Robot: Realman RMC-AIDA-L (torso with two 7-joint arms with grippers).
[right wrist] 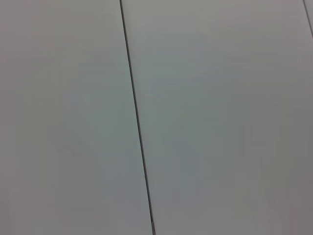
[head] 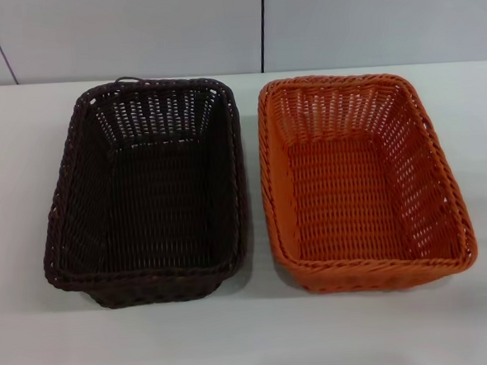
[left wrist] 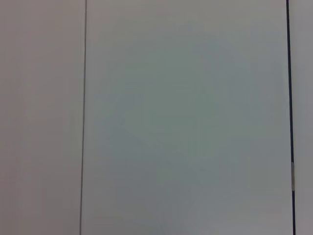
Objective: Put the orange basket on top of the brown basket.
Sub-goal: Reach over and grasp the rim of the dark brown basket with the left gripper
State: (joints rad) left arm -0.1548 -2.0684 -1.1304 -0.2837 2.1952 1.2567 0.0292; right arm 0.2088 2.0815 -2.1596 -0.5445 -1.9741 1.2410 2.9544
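Note:
The orange basket (head: 430,189) stands on the white table, right of centre in the head view, open side up and empty. The brown basket (head: 77,193) stands just left of it, also upright and empty, with a narrow gap between their rims. It looks like a single brown basket, with its outer wall showing below the rim at the near end. Neither gripper shows in any view. Both wrist views show only pale wall panels with dark seams.
The white table (head: 253,339) runs under both baskets, with bare surface in front of them and at both sides. A pale panelled wall (head: 135,32) stands behind the table's far edge.

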